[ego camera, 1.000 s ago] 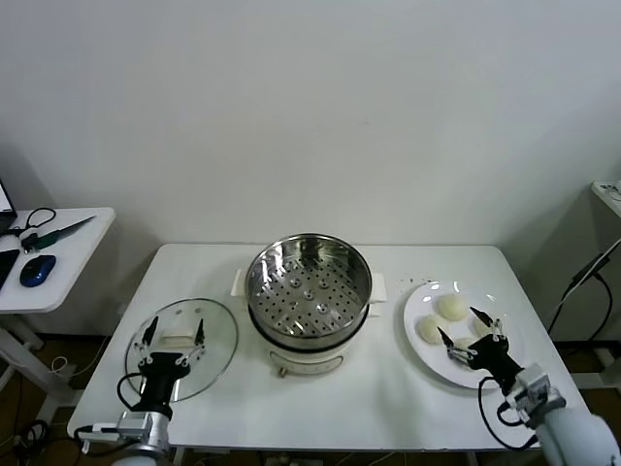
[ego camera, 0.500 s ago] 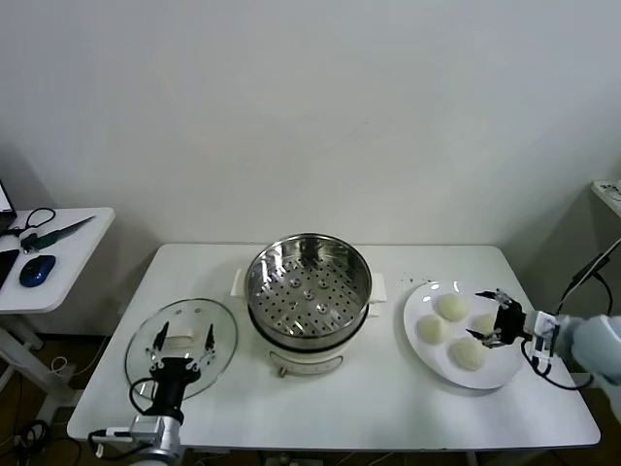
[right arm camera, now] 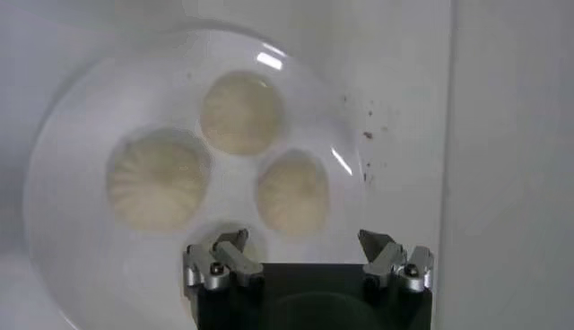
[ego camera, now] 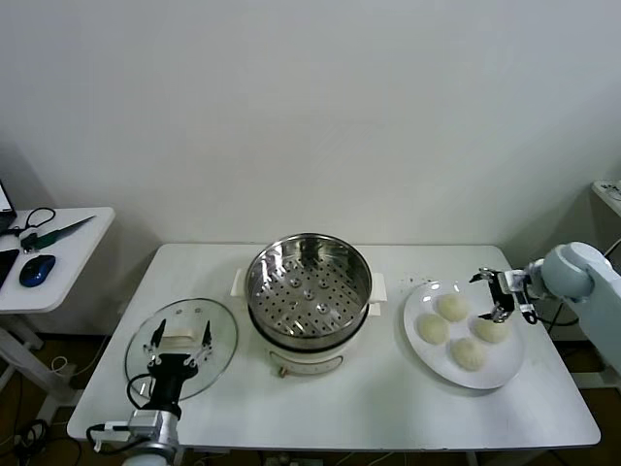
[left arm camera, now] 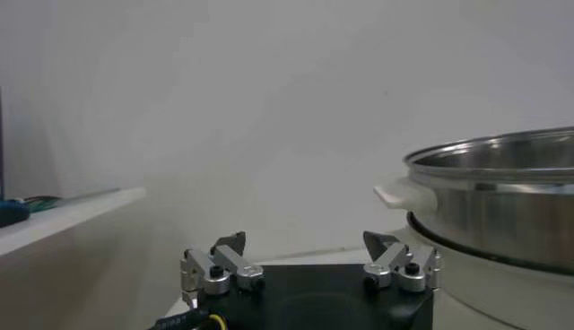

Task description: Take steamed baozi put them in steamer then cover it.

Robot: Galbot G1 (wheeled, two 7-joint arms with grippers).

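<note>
Black wrist blocks, silver screw-studded fingers, white rounded arm.

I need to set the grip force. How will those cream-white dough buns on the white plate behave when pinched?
The cream-white dough buns look soft and puffy, so they would probably dent rather than slip. Their domed tops suggest the open right gripper, hovering above them, may slide off a high pinch. All four sit close together on the flat white plate, so neighbours might get nudged.

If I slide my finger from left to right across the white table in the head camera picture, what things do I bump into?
The cover with the left hand over it → the steamer → the plate of steamed baozi → the right hand.
</note>
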